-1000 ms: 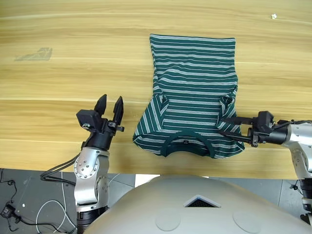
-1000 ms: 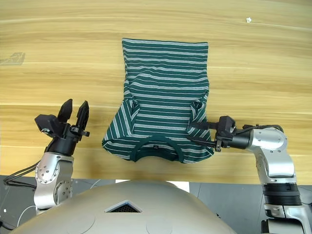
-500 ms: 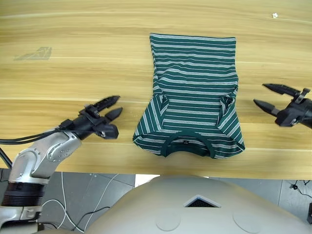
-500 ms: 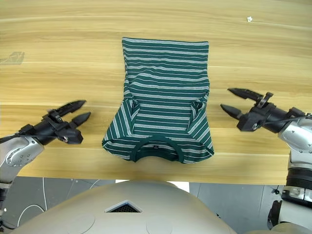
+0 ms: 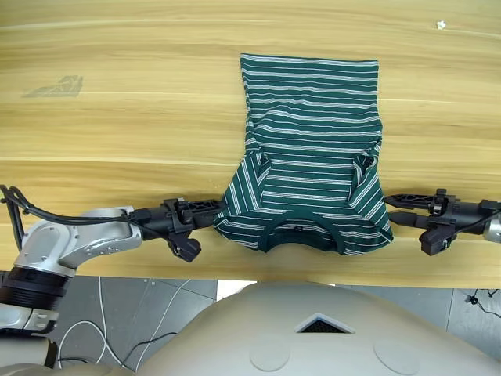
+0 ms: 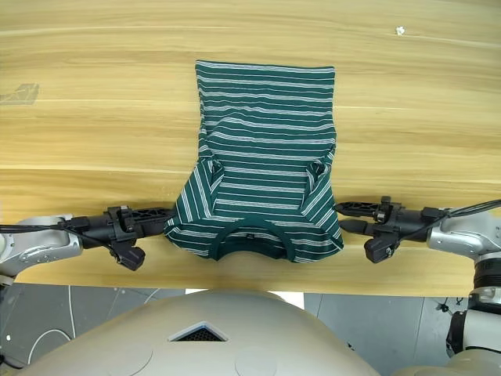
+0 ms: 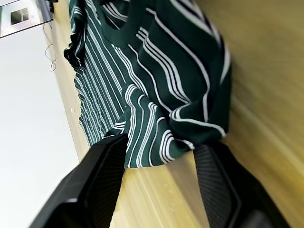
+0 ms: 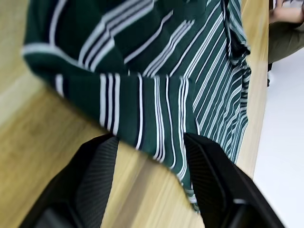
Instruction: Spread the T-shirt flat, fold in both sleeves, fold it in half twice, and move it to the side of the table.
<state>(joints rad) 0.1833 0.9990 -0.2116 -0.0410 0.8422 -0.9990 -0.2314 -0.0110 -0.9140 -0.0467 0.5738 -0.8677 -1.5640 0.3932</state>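
The T-shirt (image 5: 309, 157) lies on the table (image 5: 117, 117) with its sleeves tucked in. The left gripper (image 5: 211, 211) and right gripper (image 5: 390, 209) sit at the shirt's collar-end corners, fingers parted around the cloth edge. The first half-fold seems in hand, so both must pinch and carry evenly toward the shirt's hem.

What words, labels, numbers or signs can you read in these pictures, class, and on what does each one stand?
No text in these pictures can be read.
T-shirt: its small dark collar tag is too small to read.
Table: a faint grey mark is too blurred to tell whether it is print.
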